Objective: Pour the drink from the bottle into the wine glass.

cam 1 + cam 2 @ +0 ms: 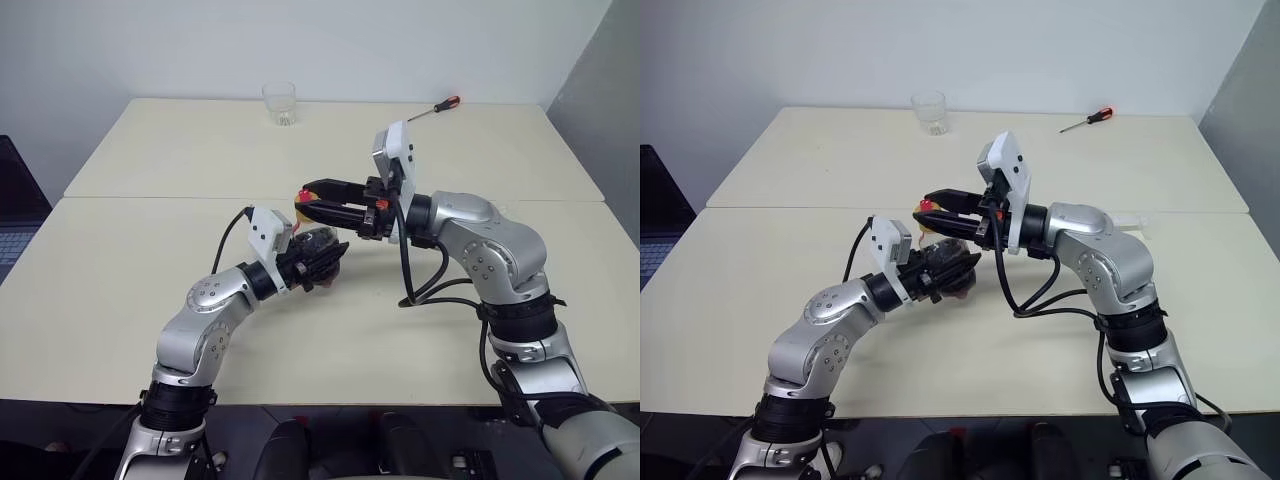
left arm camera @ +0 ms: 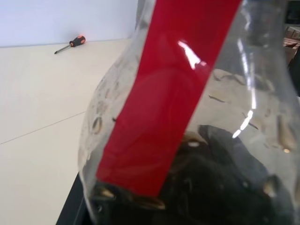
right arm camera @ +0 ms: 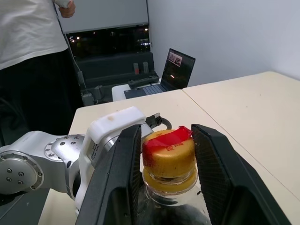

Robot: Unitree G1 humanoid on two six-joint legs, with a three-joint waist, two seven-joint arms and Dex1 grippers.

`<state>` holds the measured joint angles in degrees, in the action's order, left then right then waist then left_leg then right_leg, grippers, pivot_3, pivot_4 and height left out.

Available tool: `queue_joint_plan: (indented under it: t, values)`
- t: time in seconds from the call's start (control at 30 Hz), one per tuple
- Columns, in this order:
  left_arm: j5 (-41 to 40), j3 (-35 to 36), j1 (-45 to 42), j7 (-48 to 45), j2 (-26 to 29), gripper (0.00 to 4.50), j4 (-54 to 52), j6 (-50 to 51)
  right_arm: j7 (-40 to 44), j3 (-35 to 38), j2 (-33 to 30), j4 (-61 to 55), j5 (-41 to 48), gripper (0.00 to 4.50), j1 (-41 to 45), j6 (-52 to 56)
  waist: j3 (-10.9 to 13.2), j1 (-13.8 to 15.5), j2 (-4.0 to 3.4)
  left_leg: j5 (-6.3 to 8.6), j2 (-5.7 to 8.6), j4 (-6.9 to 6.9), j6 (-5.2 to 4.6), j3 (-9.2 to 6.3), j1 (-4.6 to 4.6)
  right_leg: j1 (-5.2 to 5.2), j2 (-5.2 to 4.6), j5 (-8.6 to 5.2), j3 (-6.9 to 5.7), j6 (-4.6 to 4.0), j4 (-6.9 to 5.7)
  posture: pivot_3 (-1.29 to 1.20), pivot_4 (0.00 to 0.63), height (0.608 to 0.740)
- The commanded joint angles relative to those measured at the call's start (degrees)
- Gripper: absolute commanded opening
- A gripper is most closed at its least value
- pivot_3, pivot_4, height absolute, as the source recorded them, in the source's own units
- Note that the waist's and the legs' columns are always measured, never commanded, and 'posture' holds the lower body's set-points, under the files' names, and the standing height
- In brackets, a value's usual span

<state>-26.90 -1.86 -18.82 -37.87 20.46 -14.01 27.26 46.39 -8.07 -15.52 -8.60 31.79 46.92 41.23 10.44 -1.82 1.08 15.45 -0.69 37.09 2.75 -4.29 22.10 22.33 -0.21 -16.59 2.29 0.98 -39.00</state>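
Note:
The bottle [image 1: 320,247] sits at the middle of the table with my left gripper [image 1: 318,262] shut on its clear rounded body. Close up in the left wrist view, its red label [image 2: 164,108] runs down the neck and the dark drink [image 2: 211,187] lies low inside. My right gripper [image 3: 168,154] reaches in level from the right. Its two black fingers [image 3: 119,173] press on both sides of the yellow cap [image 3: 168,152], which has a red strip across its top. The wine glass is in view.
The short clear wine glass stands at the table's far edge, and a red-handled screwdriver [image 1: 435,107] lies at the far right. A laptop [image 3: 176,68] sits on a desk to my left. A person in a white shirt [image 3: 28,28] stands to one side of it.

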Motion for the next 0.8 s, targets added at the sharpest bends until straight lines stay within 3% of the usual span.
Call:
queue_joint_plan:
  t: [0.03,0.8]
  values:
    - [-0.5,1.0,-1.5,0.2,-0.2,2.22,-2.3,-1.3,2.3,-0.9,-0.5,-1.1,-0.1,1.79,1.5,-1.7,0.0,0.0,0.0,0.0,0.0,0.0,0.0,0.0,0.0,0.0,0.0,0.0,0.0,0.0,0.0,0.0,0.15,0.74]
    - [-0.3,0.9,-1.8,0.4,-0.8,2.22,-1.9,-1.5,6.1,-3.8,-2.4,0.7,-4.9,1.79,1.8,-5.4,0.0,0.0,0.0,0.0,0.0,0.0,0.0,0.0,0.0,0.0,0.0,0.0,0.0,0.0,0.0,0.0,0.15,0.74]
